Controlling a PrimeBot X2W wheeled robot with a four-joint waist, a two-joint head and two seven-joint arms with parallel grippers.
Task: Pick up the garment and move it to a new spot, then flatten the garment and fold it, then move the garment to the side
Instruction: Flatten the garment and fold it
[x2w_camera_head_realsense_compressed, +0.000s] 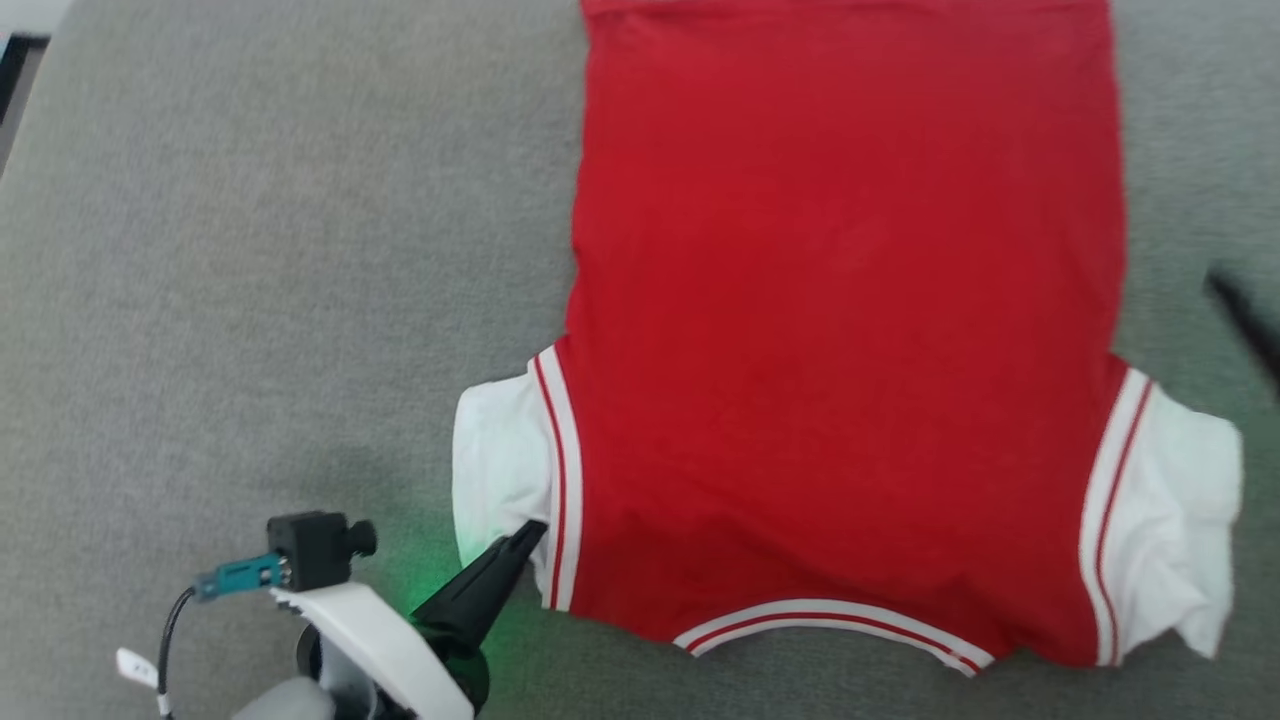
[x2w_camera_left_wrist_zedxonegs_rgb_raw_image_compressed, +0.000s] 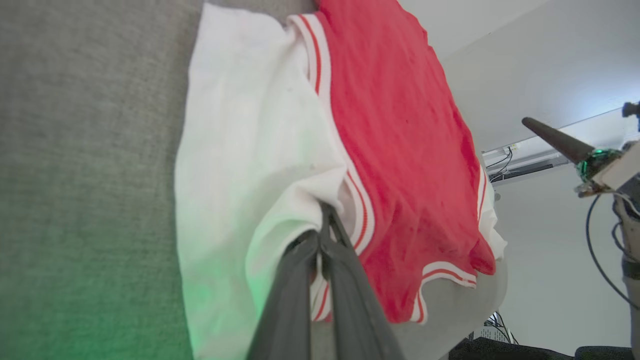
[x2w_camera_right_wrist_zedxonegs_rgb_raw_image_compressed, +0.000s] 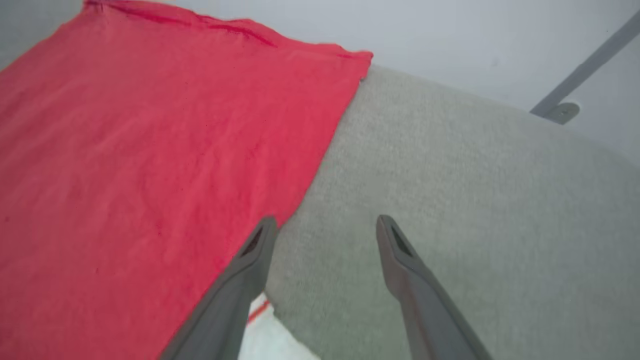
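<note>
The garment (x2w_camera_head_realsense_compressed: 840, 330) lies spread flat on the grey padded surface (x2w_camera_head_realsense_compressed: 250, 250). It is red, with white panels at both lower corners and white-and-red striped trim. My left gripper (x2w_camera_head_realsense_compressed: 530, 535) sits at its lower left corner, shut on the edge of the white panel (x2w_camera_left_wrist_zedxonegs_rgb_raw_image_compressed: 250, 165) beside the striped trim. In the left wrist view, the left gripper (x2w_camera_left_wrist_zedxonegs_rgb_raw_image_compressed: 325, 212) has its two fingers pressed together on that fabric. My right gripper (x2w_camera_right_wrist_zedxonegs_rgb_raw_image_compressed: 325, 225) is open and holds nothing. It hovers over the grey surface just off the garment's red right edge (x2w_camera_right_wrist_zedxonegs_rgb_raw_image_compressed: 150, 150). A blurred dark finger (x2w_camera_head_realsense_compressed: 1245, 310) of it shows at the right.
The grey surface (x2w_camera_right_wrist_zedxonegs_rgb_raw_image_compressed: 450, 175) extends wide to the left of the garment and in a narrower strip to its right. A pale wall with a grey rail (x2w_camera_right_wrist_zedxonegs_rgb_raw_image_compressed: 575, 75) lies beyond the far edge. Cables (x2w_camera_left_wrist_zedxonegs_rgb_raw_image_compressed: 600, 250) hang by the right arm.
</note>
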